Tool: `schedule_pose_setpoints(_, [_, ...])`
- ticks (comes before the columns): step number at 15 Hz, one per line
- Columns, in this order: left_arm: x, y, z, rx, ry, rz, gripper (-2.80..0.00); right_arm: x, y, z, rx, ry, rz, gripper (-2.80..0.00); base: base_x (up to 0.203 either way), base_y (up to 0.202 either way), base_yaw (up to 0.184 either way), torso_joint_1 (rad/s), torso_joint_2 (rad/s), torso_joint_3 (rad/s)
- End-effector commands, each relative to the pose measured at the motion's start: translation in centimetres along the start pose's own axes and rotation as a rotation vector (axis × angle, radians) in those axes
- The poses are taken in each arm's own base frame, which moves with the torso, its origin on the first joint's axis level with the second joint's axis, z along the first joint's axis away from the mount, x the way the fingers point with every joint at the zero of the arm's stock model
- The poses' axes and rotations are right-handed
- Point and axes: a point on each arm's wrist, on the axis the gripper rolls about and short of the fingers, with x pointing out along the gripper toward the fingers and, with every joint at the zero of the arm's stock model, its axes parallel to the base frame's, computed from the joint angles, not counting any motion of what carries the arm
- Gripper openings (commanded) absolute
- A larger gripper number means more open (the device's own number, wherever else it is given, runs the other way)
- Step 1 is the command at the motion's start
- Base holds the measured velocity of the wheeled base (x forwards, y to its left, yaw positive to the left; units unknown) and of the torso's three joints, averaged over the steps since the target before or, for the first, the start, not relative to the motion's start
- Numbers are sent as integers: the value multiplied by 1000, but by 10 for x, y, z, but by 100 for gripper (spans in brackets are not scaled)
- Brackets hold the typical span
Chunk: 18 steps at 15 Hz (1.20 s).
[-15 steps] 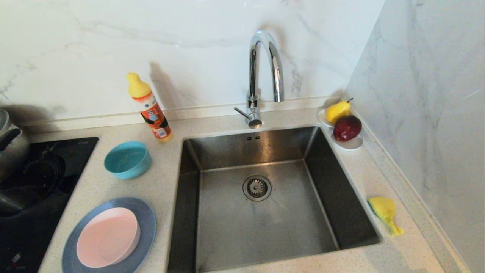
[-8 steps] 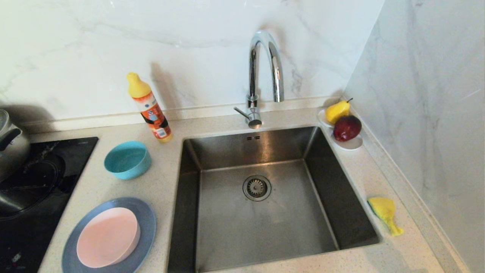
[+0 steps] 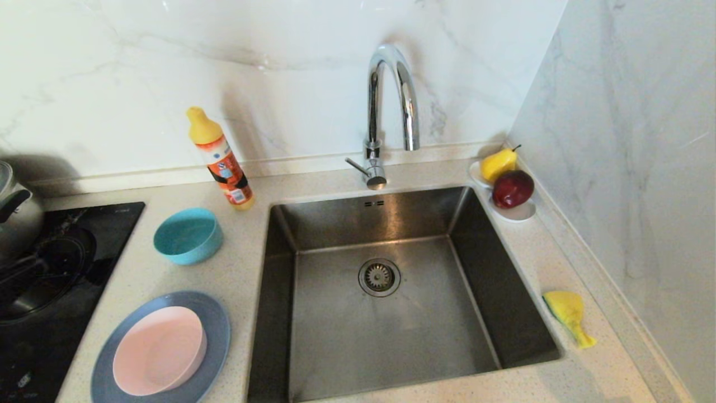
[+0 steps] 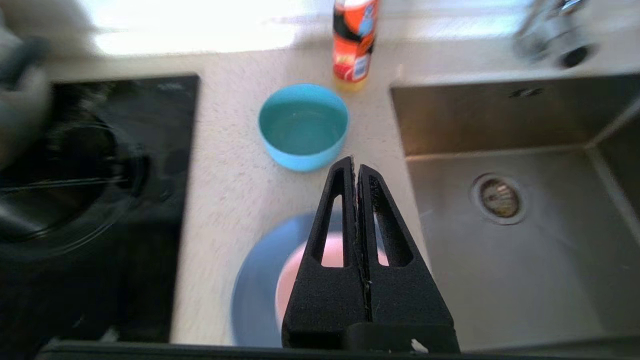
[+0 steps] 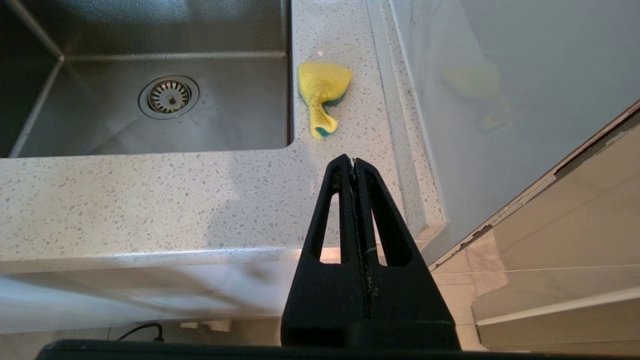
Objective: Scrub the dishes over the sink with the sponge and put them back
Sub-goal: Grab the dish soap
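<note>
The dishes sit left of the sink (image 3: 391, 224): a pale pink bowl (image 3: 158, 350) rests on a grey-blue plate (image 3: 215, 330), and a teal bowl (image 3: 188, 235) stands behind them. The yellow sponge (image 3: 568, 313) lies on the counter right of the basin. Only my left gripper's fingers show in the head view, at the left edge. My left gripper (image 4: 356, 162) is shut and empty, hovering above the pink bowl (image 4: 295, 270) and plate (image 4: 255, 290), short of the teal bowl (image 4: 303, 125). My right gripper (image 5: 352, 161) is shut and empty, off the counter's front edge, short of the sponge (image 5: 322, 87).
An orange bottle with a yellow cap (image 3: 221, 159) stands behind the teal bowl. A black hob (image 3: 67, 268) with a pot (image 3: 17, 210) lies at far left. A white saucer with pear and apple (image 3: 506, 179) sits at the back right corner. A chrome tap (image 3: 386, 112) arches over the basin. A wall (image 3: 632, 168) closes the right side.
Nothing on the counter has moved in the head view. My left gripper's fingers have come into view at the left edge, against the hob.
</note>
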Motion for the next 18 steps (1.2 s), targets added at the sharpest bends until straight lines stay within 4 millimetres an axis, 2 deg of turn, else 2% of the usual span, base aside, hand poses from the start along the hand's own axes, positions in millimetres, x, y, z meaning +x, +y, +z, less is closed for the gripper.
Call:
schedule_pose_setpoints(1, [85,-3,-23,1,206,3,-280,0,0,0,-1,1,1,-280,0,0,0,0,0,0])
schedule_pose_setpoints(3, [124,-5,-35,-15,221,15,-280,0,0,0,-1,0,1,-280,0,0,0,0,0,0])
schedule_pose_setpoints(4, [139,-5,-40,-19,213,28,0,0,0,0,-1,0,1,-280,0,0,0,0,0,0])
schedule_pose_setpoints(7, [169,-10,-52,-24,181,49,0,0,0,0,-1,-3,1,-280,0,0,0,0,0,0])
schedule_pose_setpoints(12, [193,-16,-62,-52,100,37,0,0,0,0,0,-1,2,-280,0,0,0,0,0,0])
schedule_pose_setpoints(16, [231,-24,-84,-63,12,64,0,0,0,0,0,0,2,-280,0,0,0,0,0,0])
schedule_pose_setpoints(18, [250,-27,-86,-75,-82,86,0,0,0,0,-1,-1,1,-280,0,0,0,0,0,0])
